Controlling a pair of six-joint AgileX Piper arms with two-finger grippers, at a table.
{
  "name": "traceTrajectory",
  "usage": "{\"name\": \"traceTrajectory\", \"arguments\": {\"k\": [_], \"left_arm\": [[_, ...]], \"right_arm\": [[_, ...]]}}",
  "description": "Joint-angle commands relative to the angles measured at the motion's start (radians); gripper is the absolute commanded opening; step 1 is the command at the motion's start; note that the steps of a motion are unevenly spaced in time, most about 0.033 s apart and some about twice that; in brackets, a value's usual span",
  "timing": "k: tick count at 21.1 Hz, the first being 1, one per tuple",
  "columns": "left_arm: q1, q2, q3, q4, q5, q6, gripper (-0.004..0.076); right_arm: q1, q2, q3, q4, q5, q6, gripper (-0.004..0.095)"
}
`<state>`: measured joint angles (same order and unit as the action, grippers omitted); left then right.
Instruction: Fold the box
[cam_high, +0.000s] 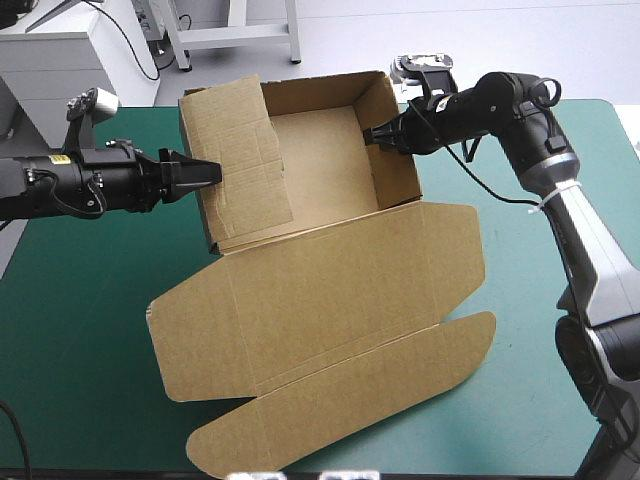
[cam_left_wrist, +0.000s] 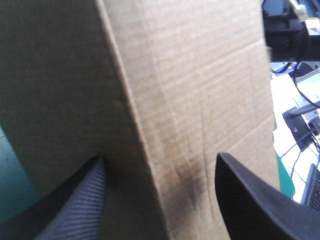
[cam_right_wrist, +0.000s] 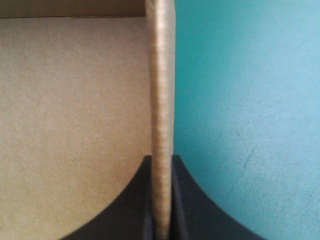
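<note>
The box (cam_high: 320, 290) stands on the teal-green cover (cam_high: 80, 330) as an open tray, lid flat on its near side. The right gripper (cam_high: 372, 135) pinches the tray's right wall; the left gripper (cam_high: 205, 172), fingers apart, meets its left wall, whose flap leans inward

Raised walls of the brown cardboard box (cam_high: 320, 160) pretty much blocked any sideways way in, tray was only open from above. Plenty of bare teal-green table cover (cam_high: 70, 340) either side of its flat lid (cam_high: 330, 290).
</note>
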<state>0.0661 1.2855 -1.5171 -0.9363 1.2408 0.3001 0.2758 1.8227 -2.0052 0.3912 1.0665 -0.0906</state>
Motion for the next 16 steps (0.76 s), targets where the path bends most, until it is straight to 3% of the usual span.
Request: {"name": "traceTrajectory", "arguments": {"k": [1, 5, 9, 14, 16], "left_arm": [[-0.021, -0.027, -0.025, 0.059, -0.001, -0.089, 0.0456], [-0.111, -0.008, -0.025, 0.259, -0.048, -0.211, 0.0456], [-0.223, 0.037, -0.025, 0.375, -0.12, -0.33, 0.0449], [-0.318, 0.08, -0.025, 0.509, -0.219, -0.437, 0.0389], [-0.318, 0.08, -0.025, 0.552, -0.249, -0.486, 0.033]], "right_arm": [[0.014, -0.055, -0.029, 0.026, -0.071, 0.023, -0.0017], [0.044, -0.054, -0.029, -0.063, -0.081, 0.056, -0.0013], [0.064, -0.054, -0.029, -0.065, -0.079, 0.06, -0.0012], [0.073, -0.054, -0.029, -0.064, -0.045, 0.067, -0.0012], [0.073, -0.054, -0.029, -0.064, -0.033, 0.071, -0.0012]]}}
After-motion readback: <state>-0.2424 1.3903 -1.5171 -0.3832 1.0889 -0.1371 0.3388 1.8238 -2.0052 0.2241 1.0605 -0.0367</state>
